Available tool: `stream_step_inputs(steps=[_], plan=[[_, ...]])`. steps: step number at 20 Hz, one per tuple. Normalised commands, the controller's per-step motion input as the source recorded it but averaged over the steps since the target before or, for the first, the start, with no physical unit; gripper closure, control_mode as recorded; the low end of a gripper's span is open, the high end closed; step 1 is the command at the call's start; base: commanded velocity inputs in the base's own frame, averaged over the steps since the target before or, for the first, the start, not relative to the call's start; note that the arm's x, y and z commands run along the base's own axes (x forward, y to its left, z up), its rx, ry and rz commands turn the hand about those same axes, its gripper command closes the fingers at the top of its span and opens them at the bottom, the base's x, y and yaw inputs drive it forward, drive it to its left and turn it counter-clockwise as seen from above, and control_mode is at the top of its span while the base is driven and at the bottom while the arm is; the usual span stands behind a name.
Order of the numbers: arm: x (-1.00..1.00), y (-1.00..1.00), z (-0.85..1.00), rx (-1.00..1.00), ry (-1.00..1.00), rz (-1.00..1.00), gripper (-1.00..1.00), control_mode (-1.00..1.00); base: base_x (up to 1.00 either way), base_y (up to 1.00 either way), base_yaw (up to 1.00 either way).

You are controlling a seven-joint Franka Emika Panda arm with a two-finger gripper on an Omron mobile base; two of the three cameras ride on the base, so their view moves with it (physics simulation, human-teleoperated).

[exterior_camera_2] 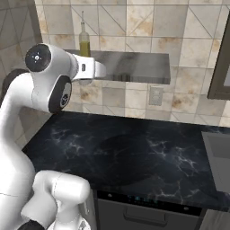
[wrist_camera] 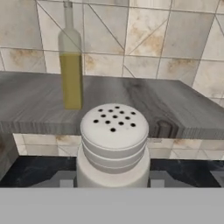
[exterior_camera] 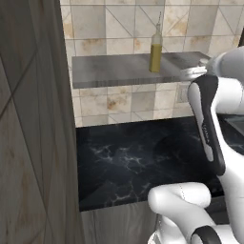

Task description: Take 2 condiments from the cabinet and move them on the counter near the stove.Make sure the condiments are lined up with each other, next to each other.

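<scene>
1 shaker (wrist_camera: 114, 146) sits pinched in the claw (wrist_camera: 114, 183), oil bottle (wrist_camera: 71, 72) behind on shelf (wrist_camera: 175, 109).

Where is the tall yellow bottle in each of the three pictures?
Left base view: the oil bottle stands on the grey shelf, top middle-right of the picture.
Right base view: it stands at the top left, just above the robot's white arm.
Hand view: it stands upper left, behind the white shaker.
Shared landmark: the grey shelf under the bottle, against the tan tiled wall.
</scene>
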Motion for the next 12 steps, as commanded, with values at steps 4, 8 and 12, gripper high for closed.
stream_step_inputs(steps=[4, 8, 12], plan=[[-0.86, 0.10, -0.01, 0.00, 0.00, 0.00, 1.00, -1.00, 0.00, 0.00, 0.00], [-0.85, 0.20, -0.09, 0.00, -0.03, 0.00, 1.00, -1.00, 0.00, 0.00, 0.00], [-0.74, 0.28, -0.01, 0.00, 0.00, 0.00, 1.00, -1.00, 0.00, 0.00, 0.00]])
